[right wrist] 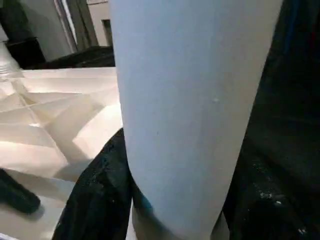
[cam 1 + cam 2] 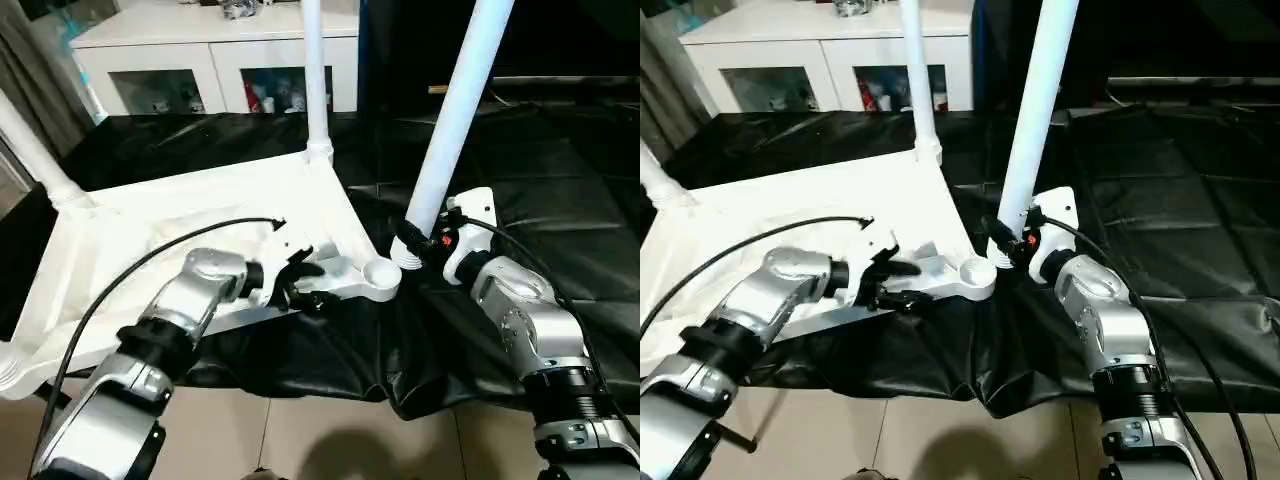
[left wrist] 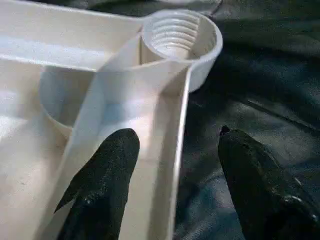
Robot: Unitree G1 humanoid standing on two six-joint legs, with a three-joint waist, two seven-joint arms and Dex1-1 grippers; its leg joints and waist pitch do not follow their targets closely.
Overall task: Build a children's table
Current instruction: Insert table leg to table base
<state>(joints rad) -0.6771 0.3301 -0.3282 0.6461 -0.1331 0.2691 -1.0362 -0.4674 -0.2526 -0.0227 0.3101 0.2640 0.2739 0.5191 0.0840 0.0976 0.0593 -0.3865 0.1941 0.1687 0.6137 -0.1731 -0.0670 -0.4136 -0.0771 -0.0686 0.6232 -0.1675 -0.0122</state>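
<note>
The children's table top (image 2: 200,220) lies upside down on a black cloth, ribbed side up. One white leg (image 2: 314,80) stands in the far corner and another (image 2: 35,150) in the left corner. The near right corner socket (image 2: 381,274) is empty, and its threads show in the left wrist view (image 3: 180,32). My left gripper (image 2: 305,280) is open and straddles the top's rim just left of that socket, one finger (image 3: 107,170) inside and one outside. My right gripper (image 2: 415,250) is shut on the lower end of a third leg (image 2: 455,120), which leans just right of the socket.
A white glass-door cabinet (image 2: 220,70) stands behind the work. The black cloth (image 2: 540,170) stretches to the right and hangs over the front edge above a tiled floor (image 2: 330,440). A cable (image 2: 150,260) runs along my left forearm.
</note>
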